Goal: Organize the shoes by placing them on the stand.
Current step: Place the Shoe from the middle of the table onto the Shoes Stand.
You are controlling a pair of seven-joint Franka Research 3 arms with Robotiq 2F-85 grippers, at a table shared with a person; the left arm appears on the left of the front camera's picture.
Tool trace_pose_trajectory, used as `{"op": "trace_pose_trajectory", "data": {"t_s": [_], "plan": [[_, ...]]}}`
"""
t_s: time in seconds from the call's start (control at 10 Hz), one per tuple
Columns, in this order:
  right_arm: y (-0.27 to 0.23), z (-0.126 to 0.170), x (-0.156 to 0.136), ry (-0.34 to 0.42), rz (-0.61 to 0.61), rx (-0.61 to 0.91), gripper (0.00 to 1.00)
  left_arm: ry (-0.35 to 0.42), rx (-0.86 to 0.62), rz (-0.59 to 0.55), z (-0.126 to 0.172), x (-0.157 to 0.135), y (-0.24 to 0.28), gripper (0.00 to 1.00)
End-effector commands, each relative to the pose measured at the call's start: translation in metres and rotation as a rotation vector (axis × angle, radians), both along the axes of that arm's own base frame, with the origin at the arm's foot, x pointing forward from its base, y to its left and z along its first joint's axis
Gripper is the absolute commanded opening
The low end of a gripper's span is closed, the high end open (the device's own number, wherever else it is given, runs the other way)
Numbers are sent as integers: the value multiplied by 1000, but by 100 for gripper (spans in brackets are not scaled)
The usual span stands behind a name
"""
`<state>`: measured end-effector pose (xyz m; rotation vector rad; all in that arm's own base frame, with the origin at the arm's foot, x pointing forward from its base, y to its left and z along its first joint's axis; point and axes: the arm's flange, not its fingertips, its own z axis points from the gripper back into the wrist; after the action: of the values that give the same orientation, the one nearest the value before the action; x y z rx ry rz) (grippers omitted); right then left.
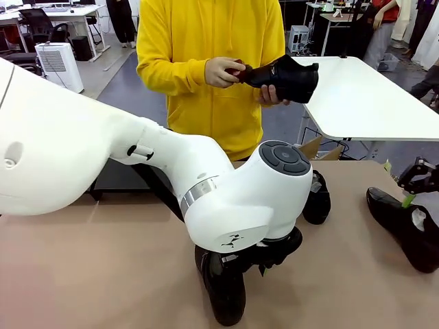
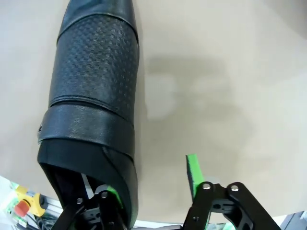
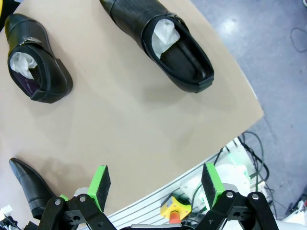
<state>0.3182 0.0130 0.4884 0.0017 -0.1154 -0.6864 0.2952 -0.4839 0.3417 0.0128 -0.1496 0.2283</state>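
**Left gripper straddling the heel wall of the near shoe; three shoes on the table, one in hand**

Near, bottom centre of the front view: the near shoe (image 1: 223, 291) lies on the tan table (image 1: 103, 274), directly under the left arm's wrist. In the left wrist view the left gripper (image 2: 151, 177) is partly open. One green pad sits inside the shoe's heel opening at lower left. The other pad (image 2: 193, 171) stands outside at lower centre, clear of the leather with bare table between. The shoe wall is between the jaws but not clamped, so nothing is held. The toe runs to the top of that frame.

Right edge of the front view: the right gripper (image 3: 155, 170) hovers over the table's edge, jaws wide apart with nothing between them. The right shoe (image 1: 405, 229) lies just below and beside it, on the table, with white paper in its opening.

Centre, farther back: the middle shoe (image 1: 317, 199) rests on the table, partly hidden behind the left arm's wrist.

Left-centre, behind the left arm: a dark flat panel, the stand (image 1: 113, 179), is mostly hidden. I cannot tell what is on it.

Far, top centre: a person (image 1: 199, 41) in a yellow top stands at the far side. Both hands (image 1: 221, 71) grip the fourth shoe (image 1: 288, 79) at chest height, well above the table.
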Motion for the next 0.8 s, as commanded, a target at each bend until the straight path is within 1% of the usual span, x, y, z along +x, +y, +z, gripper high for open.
{"op": "trace_pose_trajectory", "data": {"t_s": [0.0,0.5,0.6,0.7], "plan": [[1,-3,1,-17,-9,7,100,4,14,-13,5,2,1,0],[1,-3,1,-17,-9,7,100,29,24,-1,2,8,12,0],[1,-3,1,-17,-9,7,100,43,41,-7,-1,9,16,0],[1,-3,1,-17,-9,7,100,75,46,-43,3,6,22,0]]}}
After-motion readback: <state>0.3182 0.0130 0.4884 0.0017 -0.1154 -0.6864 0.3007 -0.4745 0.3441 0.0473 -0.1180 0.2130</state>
